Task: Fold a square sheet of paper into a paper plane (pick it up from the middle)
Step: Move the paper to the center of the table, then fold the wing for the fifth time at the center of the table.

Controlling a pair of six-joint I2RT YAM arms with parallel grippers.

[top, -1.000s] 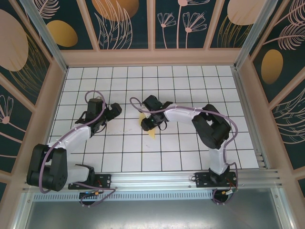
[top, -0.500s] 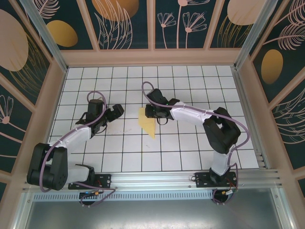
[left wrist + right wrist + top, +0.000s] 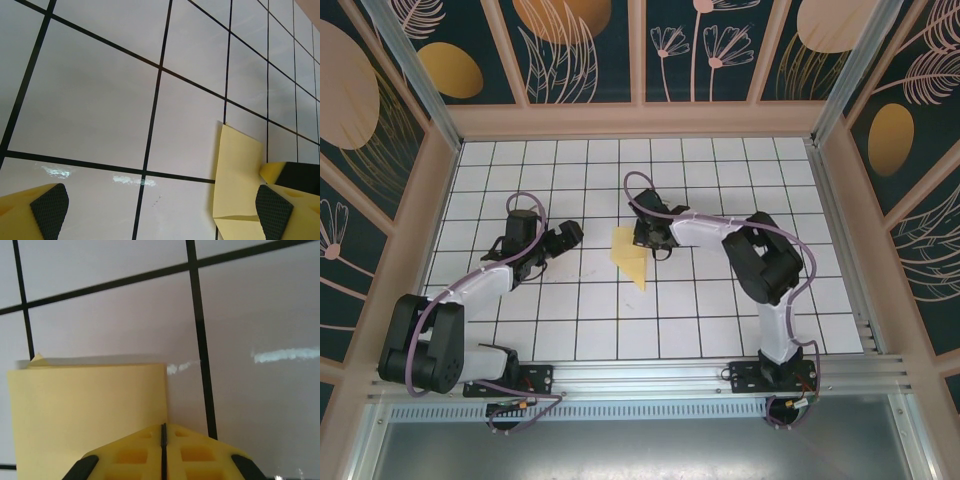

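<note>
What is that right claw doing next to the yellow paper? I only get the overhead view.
Observer: Its own camera shows the right claw shut tight, its tips at the paper's right edge.
Visitor: Is the paper flat?
Observer: It's folded. A small corner of a lower layer pokes out past one edge.
Visitor: And the left claw?
Observer: The left claw is wide open, with the paper beside one finger.

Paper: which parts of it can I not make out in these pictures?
Top view: the right jaws cover the paper's far right corner.
Left wrist view: the bottom edge and one open left jaw cut it off.
Right wrist view: the shut right jaws hide its near part. Whether they pinch it is unclear.
</note>
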